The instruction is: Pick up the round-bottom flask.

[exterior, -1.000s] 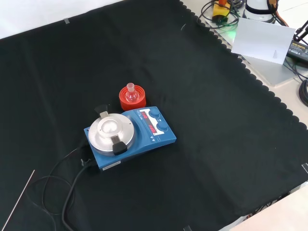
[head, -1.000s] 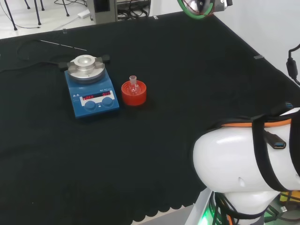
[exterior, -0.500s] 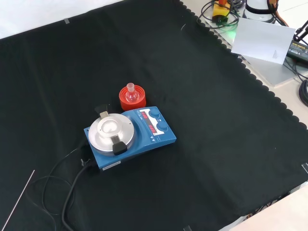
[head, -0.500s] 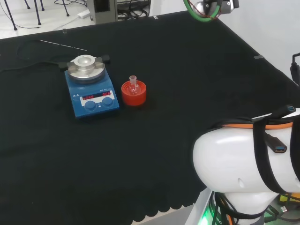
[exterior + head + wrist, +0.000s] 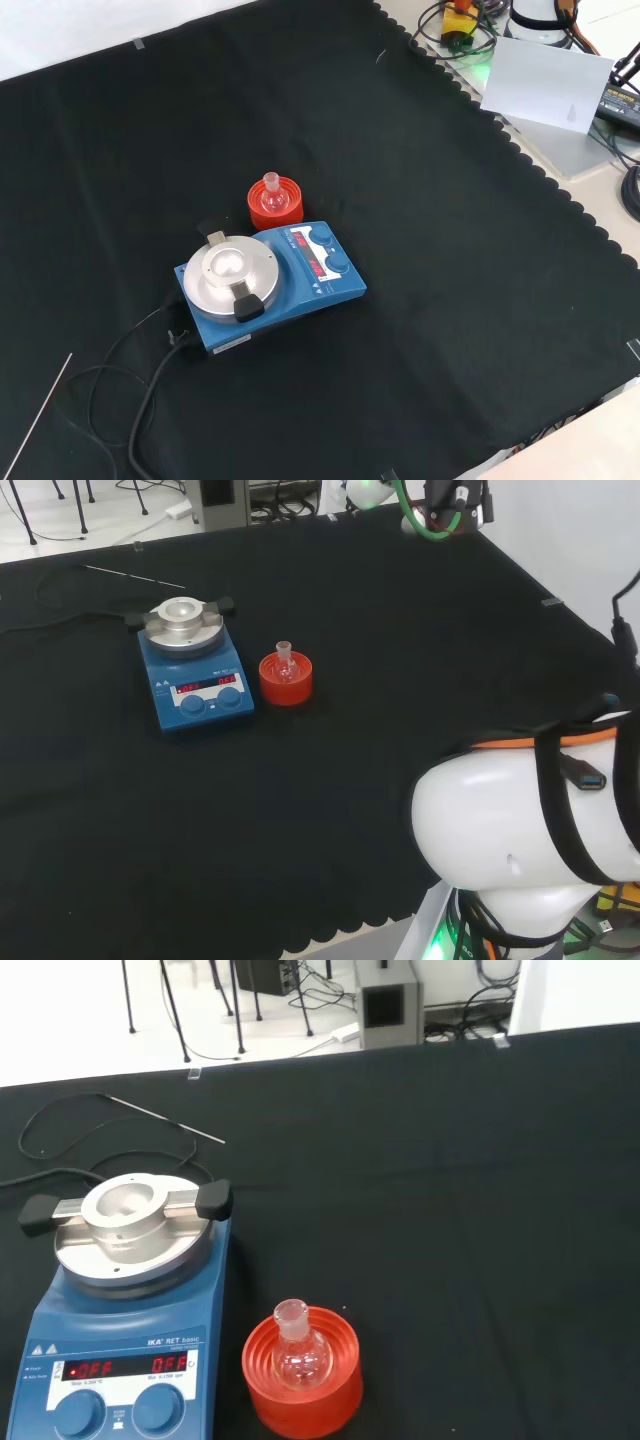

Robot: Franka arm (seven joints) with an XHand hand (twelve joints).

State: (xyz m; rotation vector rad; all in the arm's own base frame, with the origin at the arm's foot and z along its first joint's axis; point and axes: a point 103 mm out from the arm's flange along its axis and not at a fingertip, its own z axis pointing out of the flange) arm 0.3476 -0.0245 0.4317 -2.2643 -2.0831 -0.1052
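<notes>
A small clear round-bottom flask stands neck up in a red ribbed ring stand near the middle of the black cloth. In the front view the flask and its stand sit just behind the blue stirrer. The wrist view looks down from some way off at the flask in the stand. The arm's end, black with a green cable loop, hangs high over the far right of the cloth in the head view, well away from the flask. Nothing touches the flask.
A blue hotplate stirrer with a round metal top stands right beside the stand, to its left in the head view and in front of it in the front view. Its black cable and a thin metal probe lie behind it.
In the head view the arm's end with the green cable loop has come lower at the top edge. The flask, stand and stirrer have not moved.
</notes>
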